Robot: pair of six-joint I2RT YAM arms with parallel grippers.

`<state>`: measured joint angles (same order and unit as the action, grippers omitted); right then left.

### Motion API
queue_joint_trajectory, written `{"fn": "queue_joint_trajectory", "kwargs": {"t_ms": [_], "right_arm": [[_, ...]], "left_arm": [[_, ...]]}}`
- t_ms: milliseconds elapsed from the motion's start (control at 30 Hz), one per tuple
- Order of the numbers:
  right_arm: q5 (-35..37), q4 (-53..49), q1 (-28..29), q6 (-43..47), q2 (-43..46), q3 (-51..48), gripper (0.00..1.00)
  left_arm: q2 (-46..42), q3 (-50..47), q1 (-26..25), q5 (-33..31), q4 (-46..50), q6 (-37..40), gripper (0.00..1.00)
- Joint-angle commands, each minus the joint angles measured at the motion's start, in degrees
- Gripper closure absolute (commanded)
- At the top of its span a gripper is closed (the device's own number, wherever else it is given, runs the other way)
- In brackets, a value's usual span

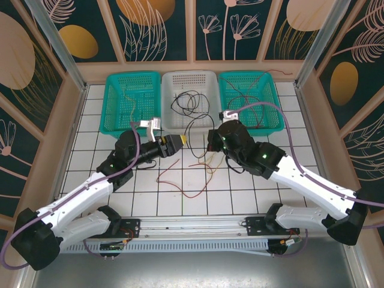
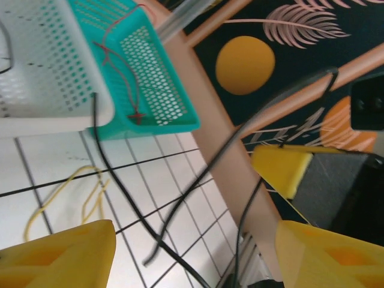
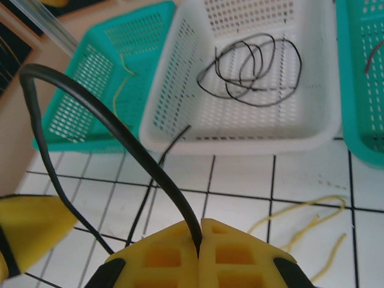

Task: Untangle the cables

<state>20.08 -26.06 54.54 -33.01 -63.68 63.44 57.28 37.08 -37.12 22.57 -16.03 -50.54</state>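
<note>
Our right gripper is clamped shut on a black cable, which arcs up and to its left from the pads. Just ahead of it we see a yellow cable loose on the table, and beyond that a white basket holding a black coil. Our left gripper faces the right one with its jaws apart, black strands hanging in the gap between them.

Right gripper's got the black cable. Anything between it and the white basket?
Nothing solid. Between the right gripper, shut on the black cable, and the white basket lie only flat tiles with a thin black wire and a yellow cable.
</note>
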Motion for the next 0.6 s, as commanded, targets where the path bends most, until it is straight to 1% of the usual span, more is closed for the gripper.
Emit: {"fn": "queue_joint_trajectory", "kwargs": {"t_ms": [0, 200, 333, 467, 567], "right_arm": [[0.3, 5.5, 0.5, 1.2, 0.8, 3.0, 1.00], [-2.7, 10.7, 0.5, 2.4, 1.4, 3.6, 1.00], [-3.0, 11.7, 0.5, 2.2, 1.6, 4.1, 1.00], [-3.1, 12.8, 0.5, 1.3, 1.8, 3.8, 1.00], [-3.5, 13.6, 0.5, 1.3, 1.9, 3.6, 1.00]], "left_arm": [[0.2, 2.1, -0.1, 3.8, -4.3, 1.6, 0.28], [1.8, 2.3, -0.1, 3.4, -4.2, 0.8, 0.26], [2.0, 1.9, 0.0, 3.7, -7.0, -1.5, 0.25], [2.5, 2.4, 0.0, 4.6, -7.6, -1.6, 0.32], [2.5, 3.5, 0.0, 5.1, -5.9, -0.4, 0.34]]}}
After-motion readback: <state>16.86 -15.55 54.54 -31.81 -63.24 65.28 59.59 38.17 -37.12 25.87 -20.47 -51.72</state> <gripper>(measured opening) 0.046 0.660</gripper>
